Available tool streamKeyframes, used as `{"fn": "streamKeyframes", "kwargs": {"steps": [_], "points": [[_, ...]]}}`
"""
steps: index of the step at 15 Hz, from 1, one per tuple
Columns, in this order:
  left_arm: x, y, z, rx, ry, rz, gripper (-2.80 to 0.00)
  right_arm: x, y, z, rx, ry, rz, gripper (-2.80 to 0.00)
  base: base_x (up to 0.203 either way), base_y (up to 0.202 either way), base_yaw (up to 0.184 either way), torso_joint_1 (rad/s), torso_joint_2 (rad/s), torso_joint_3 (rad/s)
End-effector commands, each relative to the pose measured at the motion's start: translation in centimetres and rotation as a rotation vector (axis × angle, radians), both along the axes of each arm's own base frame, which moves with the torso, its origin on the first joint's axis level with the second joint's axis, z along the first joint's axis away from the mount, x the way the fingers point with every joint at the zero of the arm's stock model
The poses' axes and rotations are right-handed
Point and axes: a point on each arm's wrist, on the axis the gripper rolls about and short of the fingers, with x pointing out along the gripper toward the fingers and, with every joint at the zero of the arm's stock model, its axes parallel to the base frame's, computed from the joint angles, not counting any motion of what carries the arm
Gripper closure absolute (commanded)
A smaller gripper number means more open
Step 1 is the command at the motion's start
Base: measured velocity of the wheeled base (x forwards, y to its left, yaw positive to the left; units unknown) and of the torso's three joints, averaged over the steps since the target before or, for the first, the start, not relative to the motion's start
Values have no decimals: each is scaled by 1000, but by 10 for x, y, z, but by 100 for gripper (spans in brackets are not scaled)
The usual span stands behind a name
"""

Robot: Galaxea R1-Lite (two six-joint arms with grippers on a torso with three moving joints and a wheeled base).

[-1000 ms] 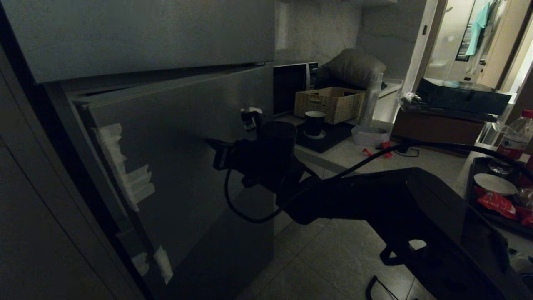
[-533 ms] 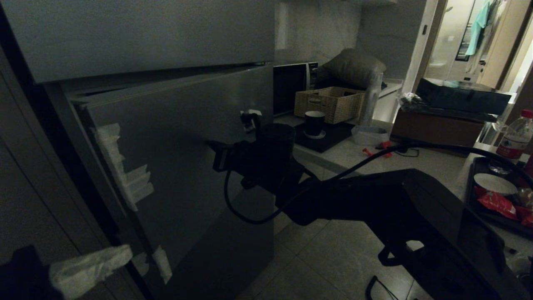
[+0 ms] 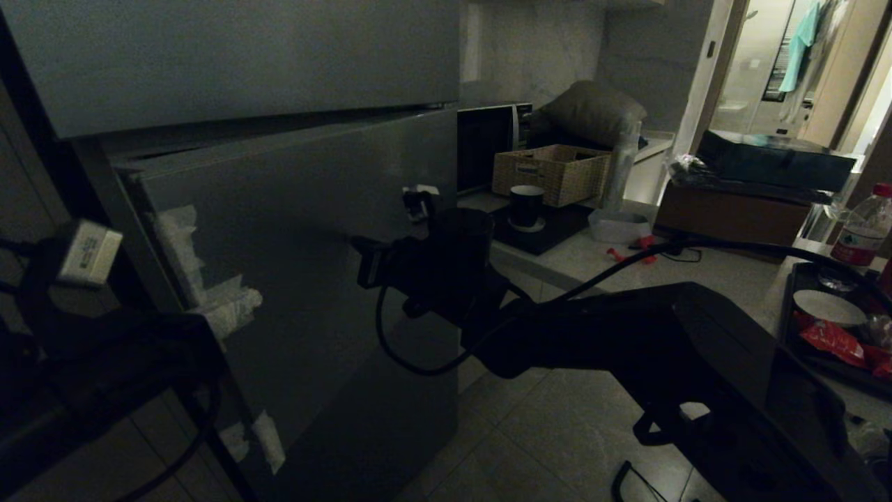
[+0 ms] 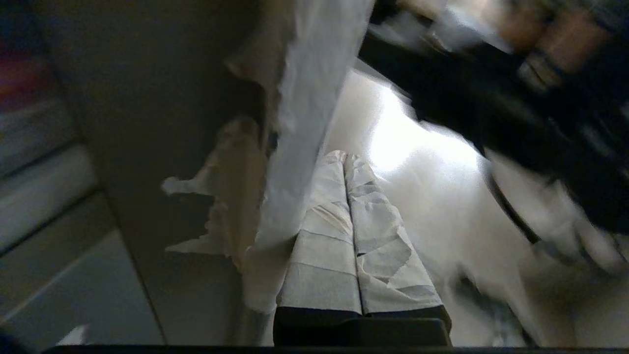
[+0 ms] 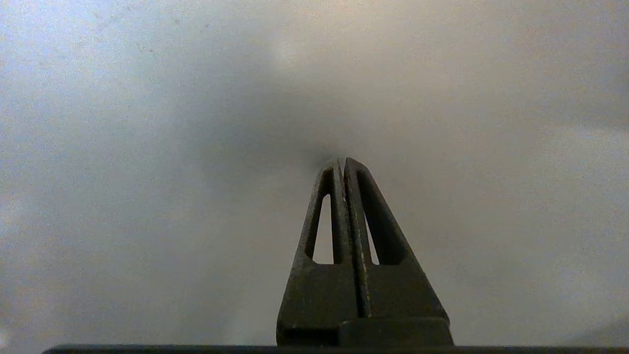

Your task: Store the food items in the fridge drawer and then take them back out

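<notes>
A: Where do we have the left end effector?

B: At the taped left edge of the fridge door. On the left wrist view we see its two tape-wrapped fingers pressed flat together, gripping nothing, with the door edge just beside them.

A: And the door?

B: We see it slightly ajar. Its left edge stands a little out from the fridge body, and there is a dark gap along the top. Scraps of white tape cling to that edge.

A: The right end effector?

B: Closed too, and empty. On its wrist view we see the two fingers meeting at the tip, close to a plain grey surface. We cannot tell if the tip touches it. From the head we see the right arm reaching across to the door's front face.

A: Can we see the drawer?

B: No, the door hides it from us.

A: The food?

B: We see a red packet lying on a dark tray at far right, just beside a white plate, well apart from both end effectors. A bottle stands behind the tray.

A: Anything else?

B: Beyond the fridge, on the tabletop, we see a wicker basket, a black cup and a microwave.
</notes>
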Motion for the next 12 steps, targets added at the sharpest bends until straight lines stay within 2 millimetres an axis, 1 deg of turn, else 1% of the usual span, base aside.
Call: {"fn": "streamKeyframes", "kwargs": {"steps": [1,3,5,6,7,8,10,11,12], "points": [[6,10,-2,-23,1,109,0,-4,-3,8,10,-7,0,0,0,0,0,0,0,0],[13,30,4,-75,-34,229,0,-11,-6,11,-4,6,6,0,0,0,0,0,0,0],[33,45,9,-132,-47,311,0,-24,-12,14,-33,33,15,0,0,0,0,0,0,0],[43,50,7,-146,-36,332,0,-34,-17,19,-43,43,25,0,0,0,0,0,0,0],[54,52,5,-154,-25,344,0,-46,-22,25,-54,53,36,0,0,0,0,0,0,0],[66,54,2,-159,-16,350,0,-63,-29,34,-63,59,52,0,0,0,0,0,0,0],[82,56,-4,-166,-38,352,0,-98,-48,53,-76,63,85,0,0,0,0,0,0,0],[83,56,-2,-171,-66,349,0,-116,-60,63,-82,56,98,0,0,0,0,0,0,0],[76,55,1,-174,-84,343,0,-134,-77,75,-82,41,106,0,0,0,0,0,0,0]]}}
